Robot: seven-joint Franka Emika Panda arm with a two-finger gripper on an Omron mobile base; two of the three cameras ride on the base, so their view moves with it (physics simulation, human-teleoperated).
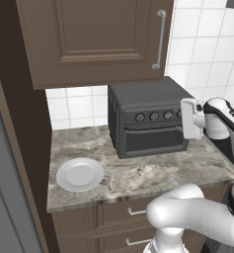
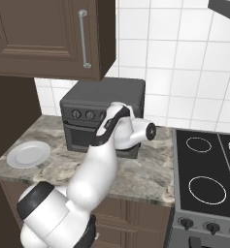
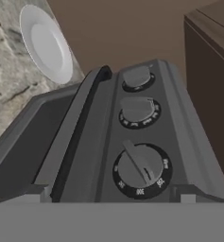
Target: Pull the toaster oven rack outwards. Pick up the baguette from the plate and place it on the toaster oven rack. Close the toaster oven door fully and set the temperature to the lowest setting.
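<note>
The dark grey toaster oven (image 1: 148, 106) stands at the back of the counter, and the toaster oven door (image 1: 155, 140) is shut against its front. The toaster oven rack is hidden behind the door. The white plate (image 1: 80, 174) lies bare on the counter to the oven's left. The baguette is out of view. My gripper (image 1: 184, 118) hovers in front of the rightmost of the knobs (image 1: 154, 116). In the hand view my gripper (image 3: 113, 194) is open, its tips wide apart on either side of the nearest knob (image 3: 141, 170). The door handle (image 3: 85, 118) and plate (image 3: 45, 43) lie beyond.
A black stovetop (image 2: 208, 164) adjoins the counter (image 1: 138, 173) on the right. A brown wall cabinet (image 1: 94, 39) hangs just above the oven. A tall dark panel (image 1: 10, 148) closes the left end. Drawers (image 1: 133, 212) sit below the counter edge.
</note>
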